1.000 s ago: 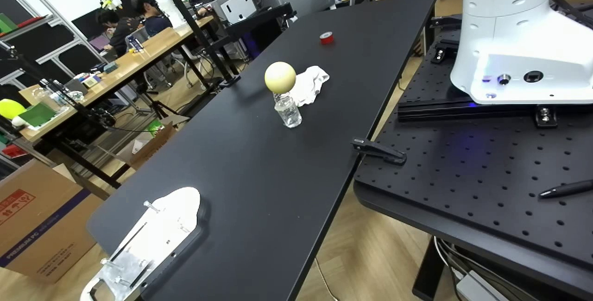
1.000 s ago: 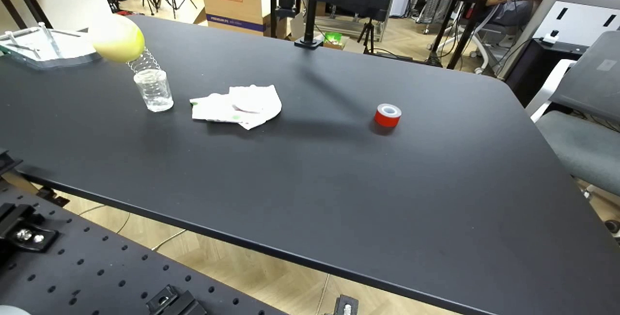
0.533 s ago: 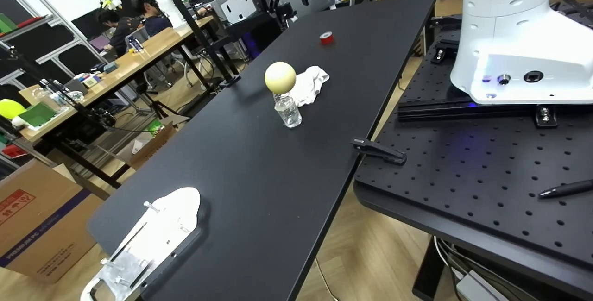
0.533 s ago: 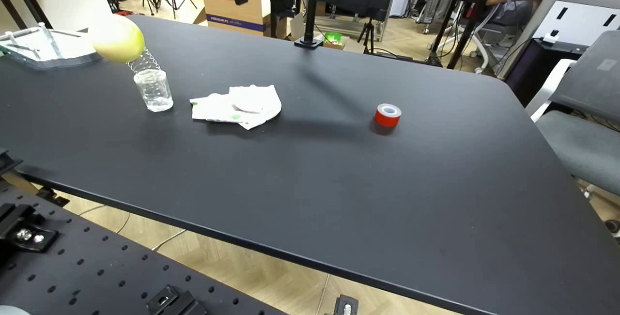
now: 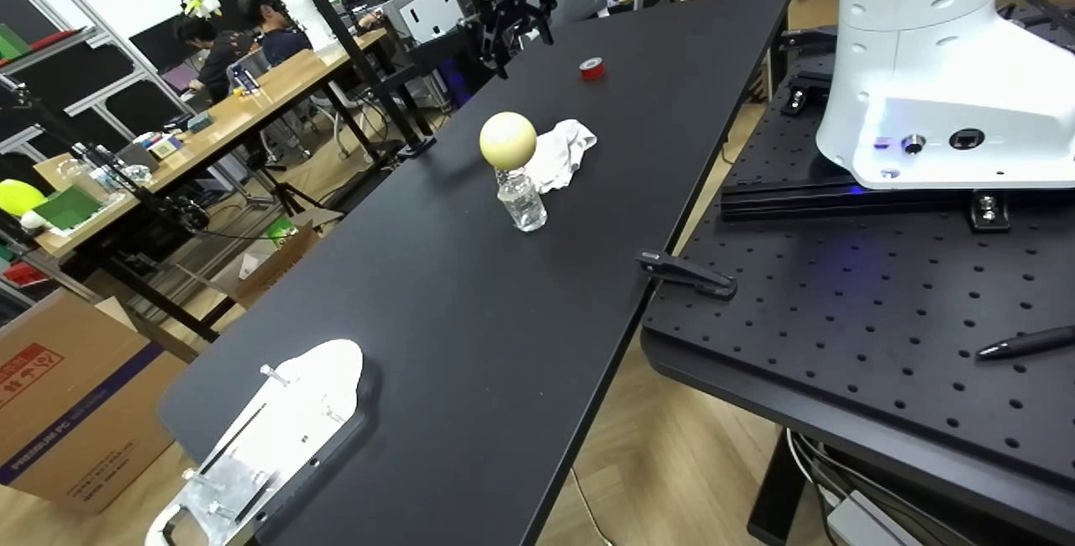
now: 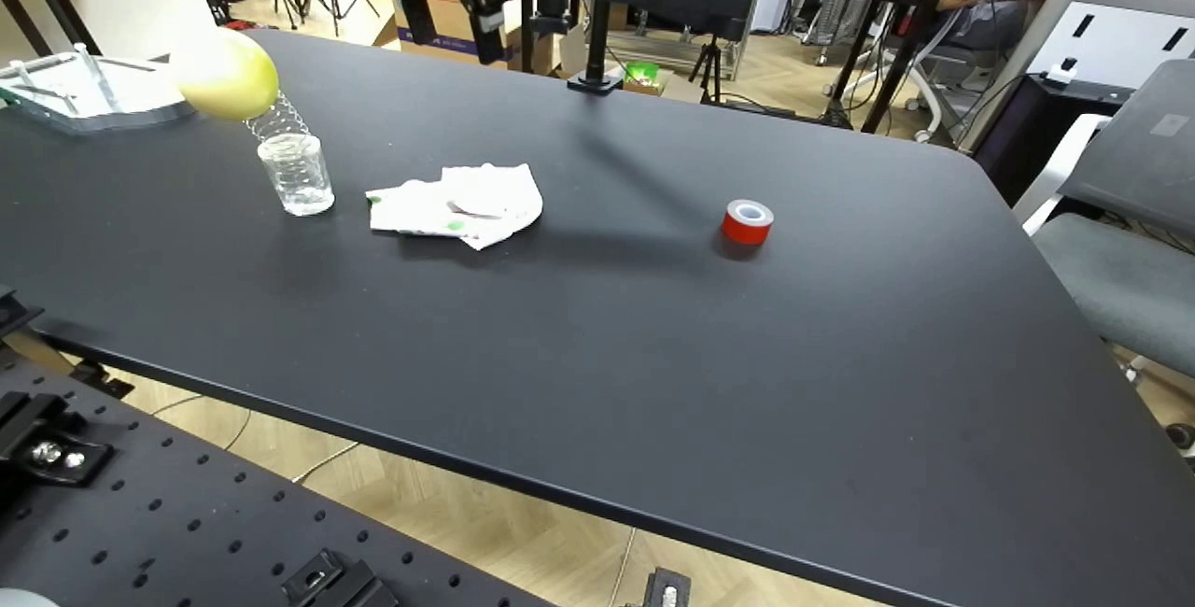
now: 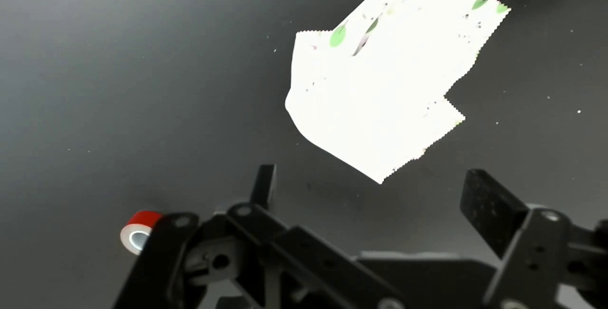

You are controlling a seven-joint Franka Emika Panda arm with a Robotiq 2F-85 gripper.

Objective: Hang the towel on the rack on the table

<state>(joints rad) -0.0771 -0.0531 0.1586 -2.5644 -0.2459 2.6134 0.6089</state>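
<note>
A crumpled white towel with green leaf prints lies on the black table, in both exterior views (image 5: 558,158) (image 6: 485,201) and in the wrist view (image 7: 380,81). A white board with upright pegs, the only rack-like thing, lies at the table's far end (image 5: 315,386) (image 6: 140,89). My gripper (image 5: 525,52) is open and empty, above the table and higher than the towel; it also shows at the top of an exterior view (image 6: 456,45). In the wrist view the fingers (image 7: 373,188) are wide apart, with the towel's pointed corner just beyond them, not touching.
A clear jar (image 5: 525,206) (image 6: 299,177) with a spring and yellow ball (image 5: 507,141) (image 6: 224,73) stands beside the towel, between it and the board. A red tape roll (image 5: 592,69) (image 6: 747,222) (image 7: 144,218) lies on the towel's other side. A black post (image 6: 602,19) stands at the table edge.
My gripper has come down into view from the top of both exterior views and is lower over the table, staying open. The towel, board, jar and tape have not moved.
</note>
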